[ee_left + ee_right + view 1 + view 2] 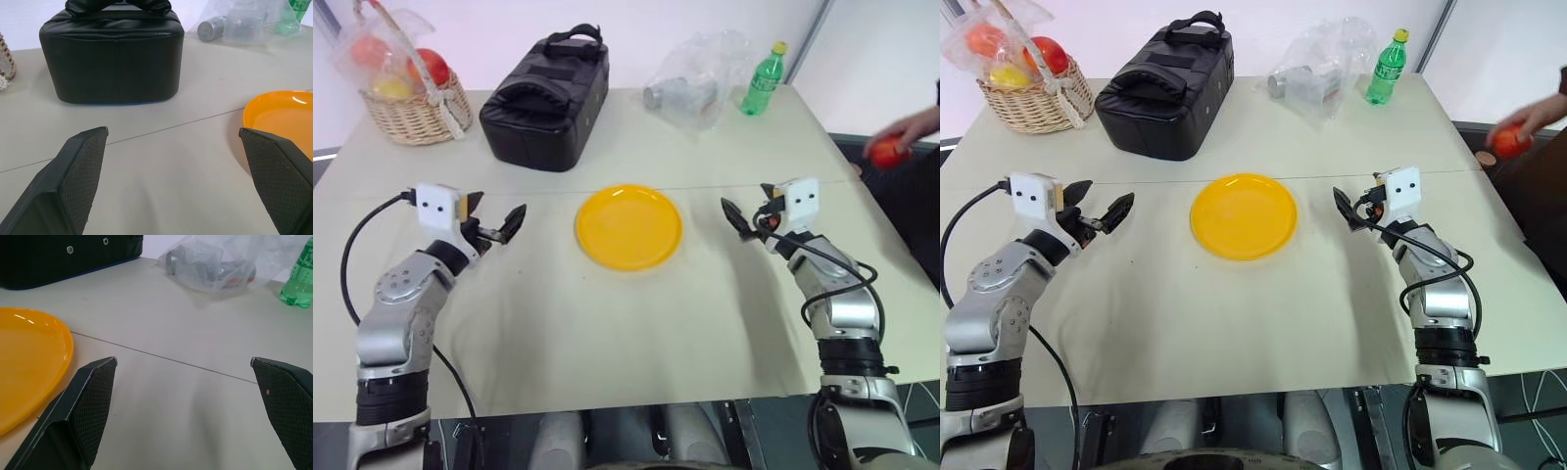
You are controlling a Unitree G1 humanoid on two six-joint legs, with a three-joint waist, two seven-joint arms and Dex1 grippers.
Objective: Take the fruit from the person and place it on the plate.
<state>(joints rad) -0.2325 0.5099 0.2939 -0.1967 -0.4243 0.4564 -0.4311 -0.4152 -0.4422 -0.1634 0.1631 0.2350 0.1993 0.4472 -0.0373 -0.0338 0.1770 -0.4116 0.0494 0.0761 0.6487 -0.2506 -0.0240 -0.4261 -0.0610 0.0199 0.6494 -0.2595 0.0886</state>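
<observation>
Awaiting handover, the right gripper [1349, 211] hovers wide open beside the plate [1243, 215]; the person's hand [1533, 119] offers the fruit [1509, 143] well beyond it.

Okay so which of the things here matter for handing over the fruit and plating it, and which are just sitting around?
For the job:
apple, held in the person's hand off the table's right edge
yellow plate, bare
right gripper, open, nearer the apple
left gripper, open

Lying about:
black bag
wicker basket of bagged fruit
clear plastic bag
green bottle
</observation>
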